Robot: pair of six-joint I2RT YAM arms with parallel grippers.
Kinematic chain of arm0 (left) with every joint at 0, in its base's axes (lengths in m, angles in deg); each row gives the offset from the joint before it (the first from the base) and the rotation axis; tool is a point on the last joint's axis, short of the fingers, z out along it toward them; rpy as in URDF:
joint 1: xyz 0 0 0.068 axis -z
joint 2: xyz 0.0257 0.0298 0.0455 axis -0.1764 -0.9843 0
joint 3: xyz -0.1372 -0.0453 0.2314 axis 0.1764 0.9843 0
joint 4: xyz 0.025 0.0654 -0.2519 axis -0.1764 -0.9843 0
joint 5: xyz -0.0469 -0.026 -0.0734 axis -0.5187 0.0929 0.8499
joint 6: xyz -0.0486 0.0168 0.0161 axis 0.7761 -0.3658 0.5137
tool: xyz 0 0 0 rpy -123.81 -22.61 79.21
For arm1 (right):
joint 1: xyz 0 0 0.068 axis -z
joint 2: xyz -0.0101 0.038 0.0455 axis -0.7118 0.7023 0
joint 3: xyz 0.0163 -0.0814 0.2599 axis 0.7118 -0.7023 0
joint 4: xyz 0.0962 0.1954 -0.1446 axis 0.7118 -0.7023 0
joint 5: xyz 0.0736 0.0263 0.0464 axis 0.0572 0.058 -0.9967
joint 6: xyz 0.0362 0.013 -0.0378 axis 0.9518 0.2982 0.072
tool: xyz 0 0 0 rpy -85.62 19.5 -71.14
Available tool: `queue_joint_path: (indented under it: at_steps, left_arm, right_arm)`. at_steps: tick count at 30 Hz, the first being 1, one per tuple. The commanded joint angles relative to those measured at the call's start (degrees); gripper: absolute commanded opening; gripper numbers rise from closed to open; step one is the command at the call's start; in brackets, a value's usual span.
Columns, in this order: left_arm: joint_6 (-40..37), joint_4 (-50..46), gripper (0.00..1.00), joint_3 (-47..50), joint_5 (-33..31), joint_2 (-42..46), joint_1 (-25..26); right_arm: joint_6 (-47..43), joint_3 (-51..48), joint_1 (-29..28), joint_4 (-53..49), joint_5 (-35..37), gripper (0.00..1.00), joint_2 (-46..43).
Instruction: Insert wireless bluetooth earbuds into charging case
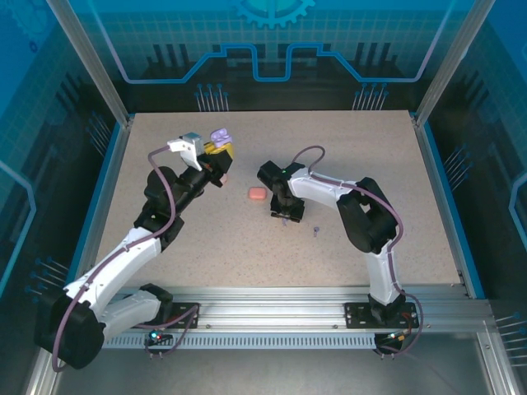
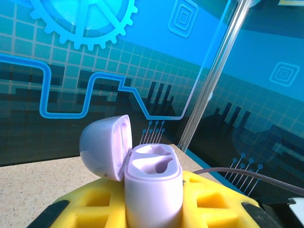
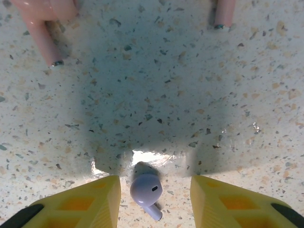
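From above, your left gripper point(image 1: 217, 149) is at about eleven o'clock on the table point(image 1: 370, 164). It holds the purple case point(image 1: 219, 134) up in the air. Your right gripper point(image 1: 284, 217) points down near the middle of the table. A pink case point(image 1: 257, 193) lies at ten o'clock from it. A tiny purple speck point(image 1: 316, 231), maybe another bud, lies at four o'clock from it.

In the left wrist view, the yellow fingers point(image 2: 90, 204) press tight on both sides of the purple case point(image 2: 154, 187). The case stands up straight. Its lid point(image 2: 102, 145) hangs open at nine o'clock. Both little holes in the top are empty.

In the right wrist view, a purple bud point(image 3: 146, 188) lies on the table at six o'clock, right between the yellow fingers point(image 3: 80, 206). The jaws are spread, with a small gap on each side, and they do not touch the bud. Its round head is at twelve o'clock and its thin stem points to five o'clock. The stems of two pink buds poke in at eleven o'clock point(image 3: 45, 38) and one o'clock point(image 3: 223, 14).

The bud looks very light, hard and smooth. I think it could slip or pop out if you squeeze fast. Pinch the fat round head softly, not the thin stem.
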Motion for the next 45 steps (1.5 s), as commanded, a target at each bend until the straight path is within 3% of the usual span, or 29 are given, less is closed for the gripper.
queue_joint_path:
  at_steps: [1, 26, 33, 45]
  left_arm:
    - [-0.39, 1.67, 0.00, -0.64, 0.86, 0.64, 0.42]
    - [-0.92, 1.37, 0.00, -0.14, 2.09, -0.11, 0.96]
    - [-0.92, 1.41, 0.00, -0.38, 3.91, -0.41, 1.21]
    - [-2.09, 4.95, 0.00, 1.77, 5.31, 0.28, 1.31]
  right_arm:
    - [2.31, 0.87, -1.05, -1.45, 0.31, 0.43, 1.25]
    - [1.35, -1.20, 0.28, 1.52, -0.11, 0.27, 2.71]
    - [-1.25, -2.80, 0.37, 4.17, -0.67, 0.17, 1.77]
    - [-9.00, -12.17, 0.18, 16.79, -0.38, 0.13, -11.59]
